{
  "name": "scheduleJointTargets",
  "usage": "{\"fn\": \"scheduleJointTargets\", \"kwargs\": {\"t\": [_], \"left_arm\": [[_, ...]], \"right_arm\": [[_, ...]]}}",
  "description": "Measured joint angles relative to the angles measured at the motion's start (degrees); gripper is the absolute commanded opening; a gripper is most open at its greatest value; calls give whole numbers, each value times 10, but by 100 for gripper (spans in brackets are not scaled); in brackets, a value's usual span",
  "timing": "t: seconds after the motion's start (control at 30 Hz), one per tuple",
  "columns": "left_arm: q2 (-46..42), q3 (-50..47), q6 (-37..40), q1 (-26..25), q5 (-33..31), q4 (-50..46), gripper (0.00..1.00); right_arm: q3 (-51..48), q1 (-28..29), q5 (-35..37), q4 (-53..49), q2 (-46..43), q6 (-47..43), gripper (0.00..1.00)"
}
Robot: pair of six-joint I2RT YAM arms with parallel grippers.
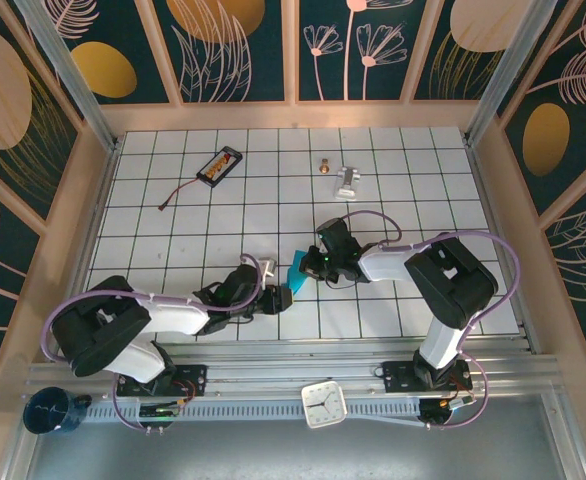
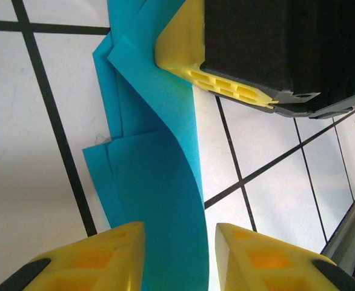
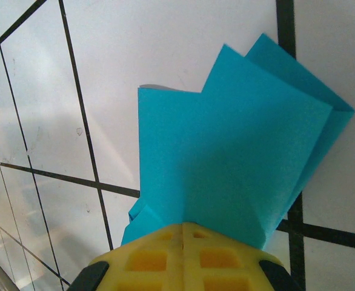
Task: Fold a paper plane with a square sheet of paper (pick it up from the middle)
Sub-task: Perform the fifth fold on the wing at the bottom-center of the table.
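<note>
The paper (image 1: 295,272) is teal-blue, folded into several overlapping pointed layers, just below centre frame in the top view. The right gripper (image 3: 183,227) is clamped on its edge. The left gripper (image 2: 179,227) is narrowly apart, straddling the paper.

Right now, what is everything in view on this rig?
folded paper: one, teal-blue, mid-table between the grippers
battery pack: one, black, far left
metal piece: one, silver, far centre
small part: one, brass-coloured, beside metal piece
clock: one, white, near rail
blue object: one, near-left corner, unidentifiable
table: one, white, black grid
left gripper: one, yellow, open around folded paper
right gripper: one, yellow, shut on folded paper
</note>
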Motion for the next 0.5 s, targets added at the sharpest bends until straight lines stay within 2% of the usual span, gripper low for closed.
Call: {"fn": "scheduleJointTargets", "kwargs": {"t": [0.13, 0.3, 0.5], "left_arm": [[-29, 3, 17, 0, -5, -21, 39], [-43, 11, 33, 0, -5, -26, 31], [-18, 32, 43, 0, -5, -49, 27]], "right_arm": [[0, 0, 0, 0, 0, 0, 6], [0, 0, 0, 0, 0, 0, 6], [0, 0, 0, 0, 0, 0, 5]]}}
